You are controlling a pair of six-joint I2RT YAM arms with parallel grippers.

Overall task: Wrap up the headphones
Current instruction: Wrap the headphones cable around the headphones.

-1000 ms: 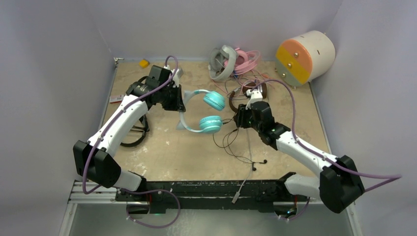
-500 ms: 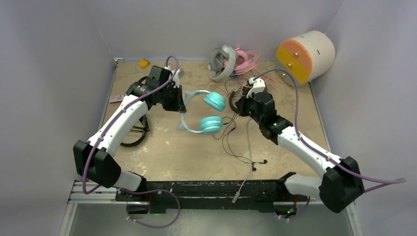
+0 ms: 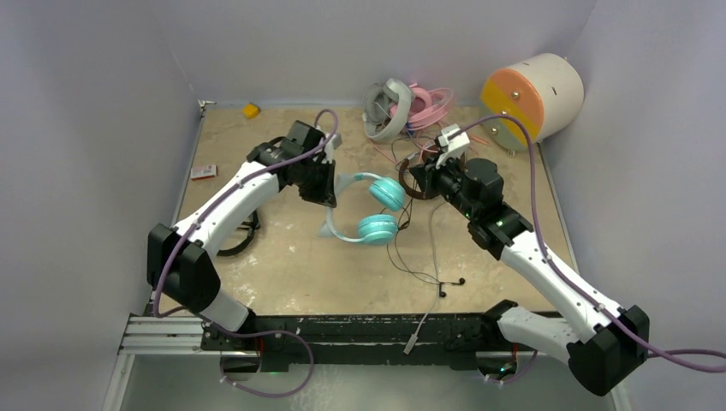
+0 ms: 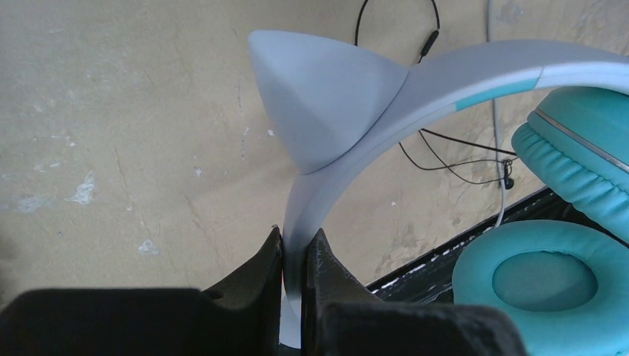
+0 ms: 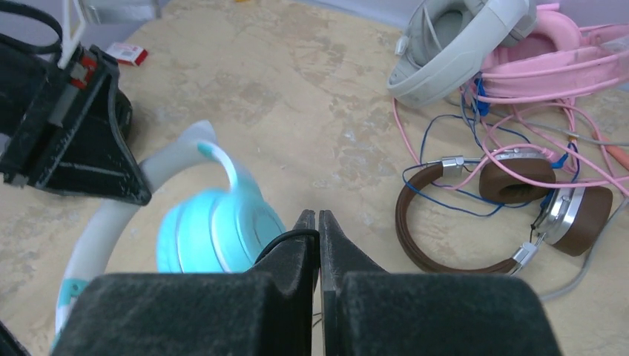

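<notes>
**Left gripper closed on the teal-and-white pair**

We see the teal-and-white headphones [image 3: 372,210] at mid-table, between the two arms, held up off the tan table [image 3: 282,274]. Our left gripper [image 4: 295,256] is clamped narrow on the white headband [image 4: 334,148], just below its cat-ear point, with the teal ear cups [image 4: 545,285] hanging to one side. Our right gripper [image 5: 318,222] has its jaws pressed together, and a thin black cable [image 5: 285,237] curves over one finger into the seam, so we read it as pinched there. That cable runs back toward the teal cups [image 5: 215,230].

Behind the right gripper the brown-and-silver headphones [image 5: 512,193] lie flat among tangled pink and blue wires. Farther back, the grey-white headphones [image 3: 385,111] rest against the pink headphones [image 3: 428,103] at the far edge. A cream cylinder [image 3: 531,98] with an orange-and-yellow face sits in the far right corner. The black headphones [image 3: 240,244] lie partly under our left arm.
</notes>
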